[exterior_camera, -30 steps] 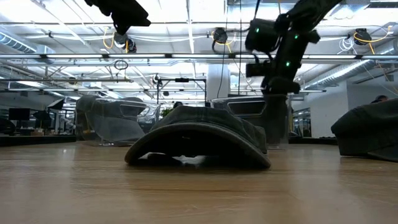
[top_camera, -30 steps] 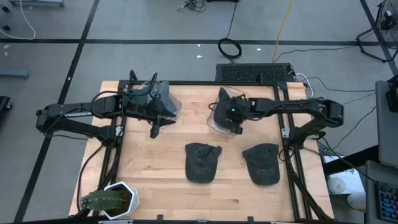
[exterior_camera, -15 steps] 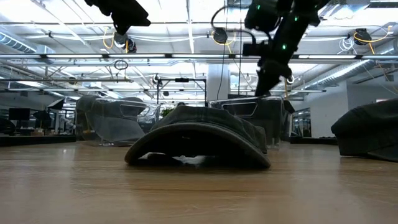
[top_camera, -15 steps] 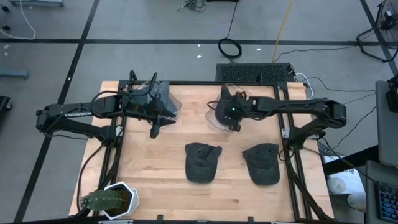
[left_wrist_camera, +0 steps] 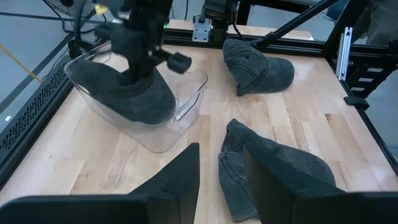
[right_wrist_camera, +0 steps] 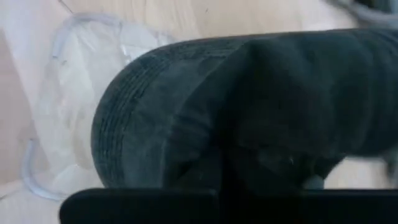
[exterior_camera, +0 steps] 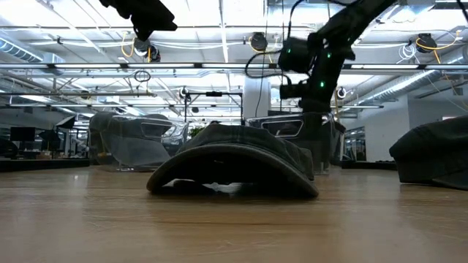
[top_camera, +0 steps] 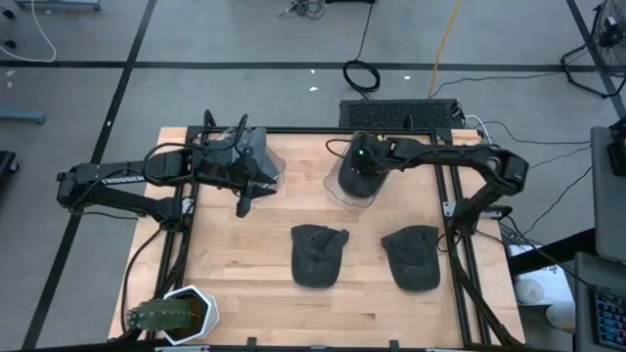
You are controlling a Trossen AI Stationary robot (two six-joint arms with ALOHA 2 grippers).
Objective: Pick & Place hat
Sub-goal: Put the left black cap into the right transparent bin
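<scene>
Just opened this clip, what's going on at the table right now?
The right gripper is shut on a dark hat and has it down inside a clear bin at the back of the table. The left gripper hangs above the table's back left, near a second clear bin, holding nothing. Two more dark hats lie on the wood nearer the front, not yet picked up.

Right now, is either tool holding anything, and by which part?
Right tool is shut on the dark grey cap in the clear plastic bin, pinching the crown fabric. Left tool holds nothing.
</scene>
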